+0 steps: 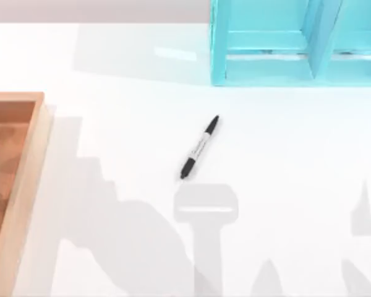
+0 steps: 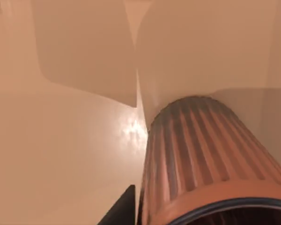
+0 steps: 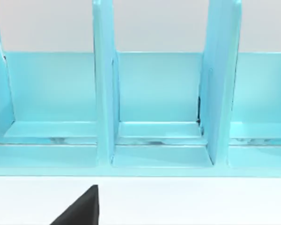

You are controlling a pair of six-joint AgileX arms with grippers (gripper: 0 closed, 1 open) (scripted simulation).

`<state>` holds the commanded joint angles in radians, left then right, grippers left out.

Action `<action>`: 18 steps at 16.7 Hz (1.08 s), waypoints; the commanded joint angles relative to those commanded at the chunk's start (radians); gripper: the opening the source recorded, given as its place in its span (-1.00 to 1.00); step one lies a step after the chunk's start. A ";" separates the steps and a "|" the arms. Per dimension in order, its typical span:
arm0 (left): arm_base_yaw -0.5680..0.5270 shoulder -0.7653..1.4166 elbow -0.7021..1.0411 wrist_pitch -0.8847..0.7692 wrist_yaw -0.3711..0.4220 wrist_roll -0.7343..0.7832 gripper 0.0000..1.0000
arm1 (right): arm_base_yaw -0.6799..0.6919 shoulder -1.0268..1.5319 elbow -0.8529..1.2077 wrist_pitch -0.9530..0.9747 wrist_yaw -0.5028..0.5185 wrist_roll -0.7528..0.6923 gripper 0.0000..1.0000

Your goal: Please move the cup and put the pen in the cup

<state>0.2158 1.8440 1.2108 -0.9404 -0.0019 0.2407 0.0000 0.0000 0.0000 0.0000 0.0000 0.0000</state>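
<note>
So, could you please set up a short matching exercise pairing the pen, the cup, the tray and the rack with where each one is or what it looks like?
Things:
1. pen
2. cup
3. tray
4. rack

Descriptions:
A. light blue, with upright dividers, at the table's far edge
B. orange wood, at the table's left edge
C. lying flat on the white table near the middle
D. reddish-brown with ribbed sides, close to the left wrist camera

Pairs: 1-C, 2-D, 3-B, 4-A

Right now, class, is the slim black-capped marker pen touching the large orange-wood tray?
Apart. The top view shows bare white table between the pen and the tray.
</note>
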 joint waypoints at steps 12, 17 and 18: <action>0.000 0.000 0.000 0.000 0.000 0.000 -1.00 | 0.000 0.000 0.000 0.000 0.000 0.000 1.00; -0.001 -0.003 0.003 -0.001 0.000 -0.001 -1.00 | 0.000 0.000 0.000 0.000 0.000 0.000 1.00; -0.001 -0.003 0.014 -0.004 -0.001 -0.010 -1.00 | 0.000 0.000 0.000 0.000 0.000 0.000 1.00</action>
<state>0.2148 1.8412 1.2245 -0.9443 -0.0029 0.2305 0.0000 0.0000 0.0000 0.0000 0.0000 0.0000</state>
